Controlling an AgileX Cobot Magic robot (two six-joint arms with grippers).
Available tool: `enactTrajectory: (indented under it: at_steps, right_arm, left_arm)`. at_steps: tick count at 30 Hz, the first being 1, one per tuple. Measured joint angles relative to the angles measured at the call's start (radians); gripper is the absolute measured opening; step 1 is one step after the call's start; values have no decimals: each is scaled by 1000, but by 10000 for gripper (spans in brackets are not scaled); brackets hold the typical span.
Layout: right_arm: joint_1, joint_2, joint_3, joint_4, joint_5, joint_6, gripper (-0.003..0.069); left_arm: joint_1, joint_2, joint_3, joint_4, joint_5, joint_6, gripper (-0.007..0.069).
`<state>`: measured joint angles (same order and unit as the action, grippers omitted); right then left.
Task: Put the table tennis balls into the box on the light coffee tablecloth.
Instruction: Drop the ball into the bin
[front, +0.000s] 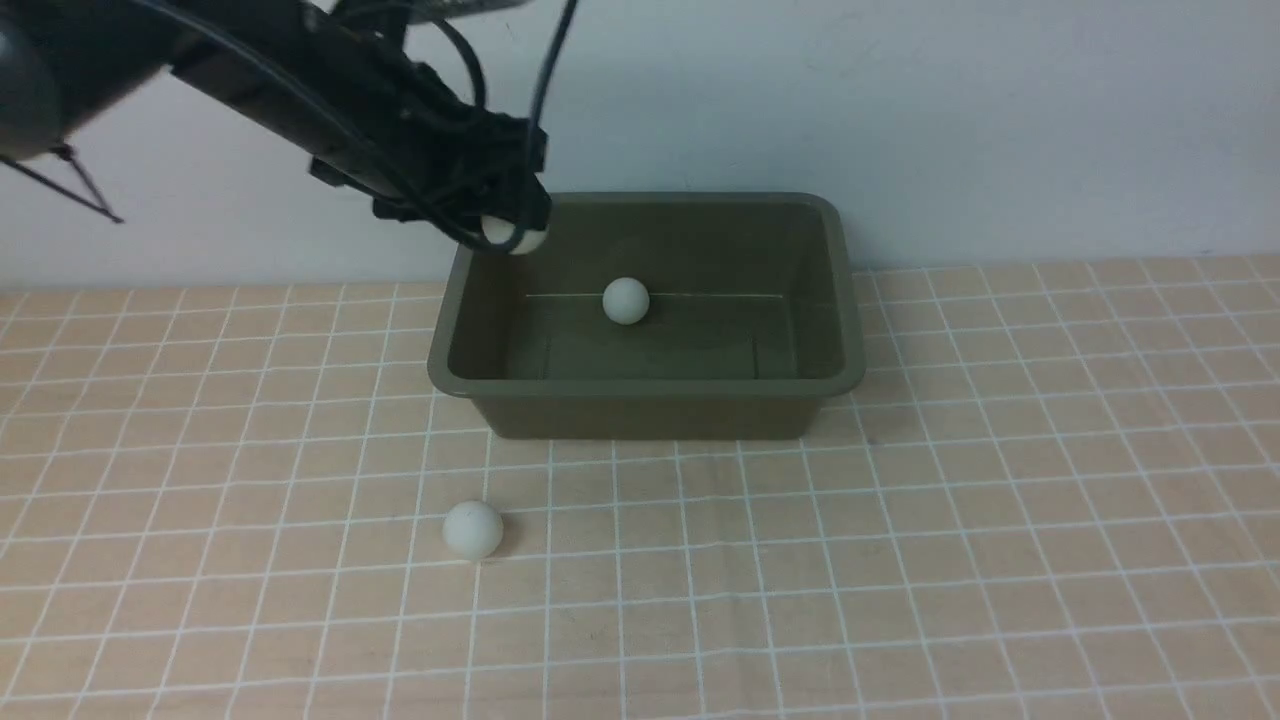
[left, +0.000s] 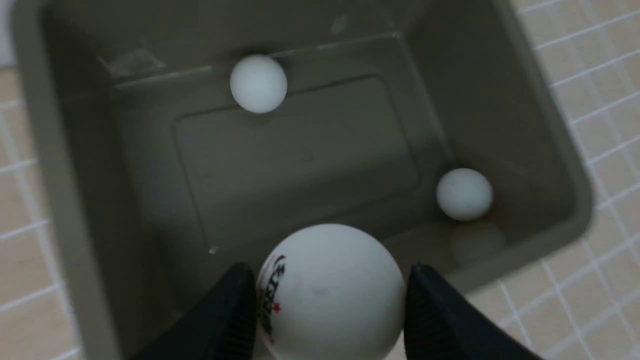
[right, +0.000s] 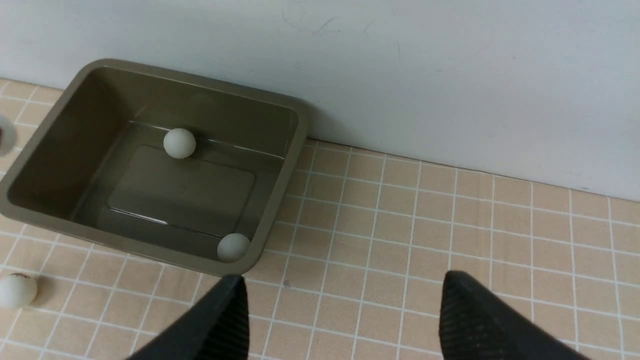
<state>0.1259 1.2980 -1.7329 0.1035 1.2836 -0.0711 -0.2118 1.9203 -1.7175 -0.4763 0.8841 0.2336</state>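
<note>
My left gripper (front: 512, 228) is shut on a white table tennis ball (left: 330, 295) with a dark and red printed mark. It hangs over the back left corner of the olive-green box (front: 650, 385). Two more balls lie inside the box: one by the far wall (front: 626, 300), one in a near corner (left: 464, 194), hidden in the front view by the box's front wall. Another ball (front: 472, 528) rests on the light coffee tablecloth (front: 900, 550) in front of the box's left end. My right gripper (right: 345, 300) is open and empty above the cloth, to the right of the box (right: 295, 150).
A pale wall rises just behind the box. The checked cloth spreads wide to the left, right and front of the box. The left arm's dark body and cables (front: 330, 90) reach in from the upper left.
</note>
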Motion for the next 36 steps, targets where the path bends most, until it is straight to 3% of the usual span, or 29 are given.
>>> enactTrajectory:
  at_steps: [6, 10, 15, 26, 33, 36]
  right_arm:
    - [0, 0, 0, 3, 0, -2, 467]
    - [0, 0, 0, 3, 0, -2, 467]
    - [0, 0, 0, 3, 0, -2, 467]
    - [0, 0, 0, 4, 0, -2, 467]
    - [0, 0, 0, 4, 0, -2, 467]
    - [0, 0, 0, 4, 0, -2, 467]
  left_arm:
    - [-15, 223, -134, 26, 15, -6, 308]
    - [-26, 323, -238, 110, 62, -34, 308]
    - [-42, 351, -289, 178, 84, -73, 308]
    - [-63, 351, -295, 202, 135, -74, 311]
    - [-64, 355, -312, 202, 141, -74, 393]
    - [-64, 356, -373, 205, 212, -78, 405]
